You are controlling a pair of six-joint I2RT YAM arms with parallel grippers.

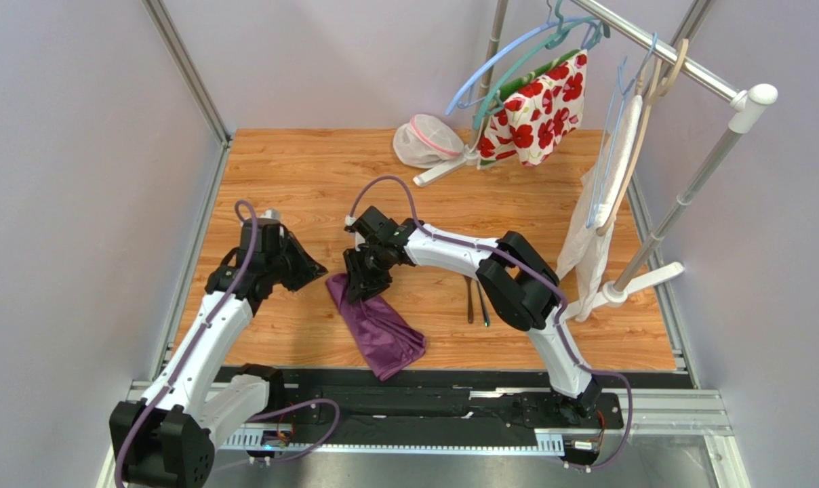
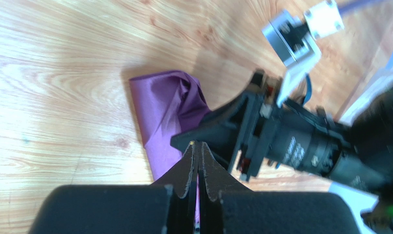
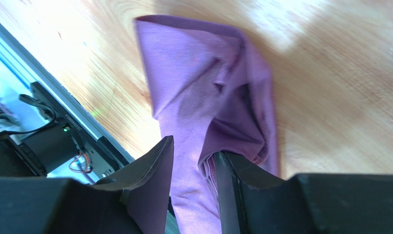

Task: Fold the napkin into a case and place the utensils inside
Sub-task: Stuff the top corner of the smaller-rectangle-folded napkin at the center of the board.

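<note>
Wooden worktop (image 1: 312, 173) under both my arms. Nearest me, the purple napkin (image 1: 383, 330) lies as a folded strip, its long axis slanting from near right to far left. The utensils (image 1: 477, 302) lie to its right, pointing front to back. My right tool (image 1: 361, 285) straddles the strip's far end, fingers spread. My left tool (image 1: 310, 267), pressed together, sits just left of it. Farther back are a mesh pouch (image 1: 424, 142) and a flowered cloth (image 1: 536, 112).

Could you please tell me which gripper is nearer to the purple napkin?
Right. The right gripper straddles the far end of the napkin, jaws apart with cloth between them; the left gripper is shut, just beside that end on its left.
</note>
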